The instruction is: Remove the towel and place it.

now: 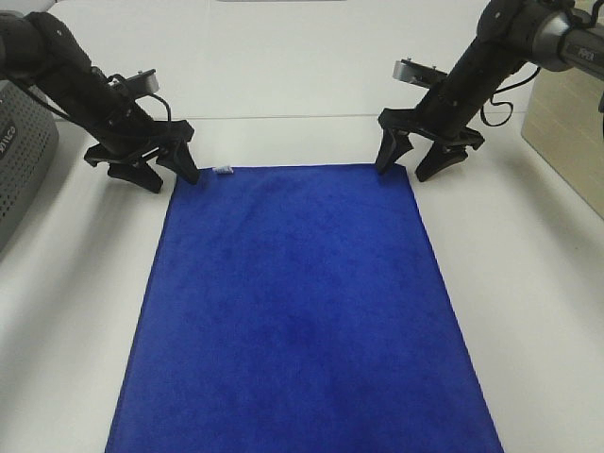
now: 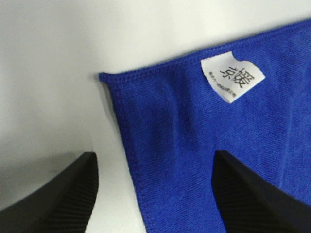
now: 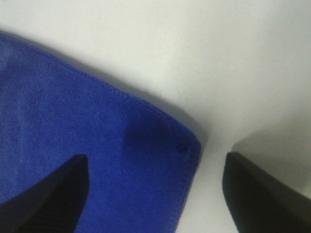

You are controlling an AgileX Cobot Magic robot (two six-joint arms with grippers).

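The royal-blue towel [image 1: 297, 311] lies flat on the white table, its far edge towards the arms and a small white tag [image 1: 223, 171] at the far left corner. My left gripper [image 1: 170, 175] stands open astride that corner, one finger on the cloth side and one over bare table. In the left wrist view the towel corner [image 2: 194, 145] sits between the dark fingertips [image 2: 243, 194], the tag beyond the right one. My right gripper [image 1: 404, 168] stands open astride the far right corner; the right wrist view shows that towel corner [image 3: 121, 160] between its fingers [image 3: 48, 199]. Neither holds anything.
A grey perforated device [image 1: 19, 160] sits at the left edge of the table. A tan board [image 1: 566, 123] lies at the far right. White table surface [image 1: 528, 311] flanks the towel on both sides.
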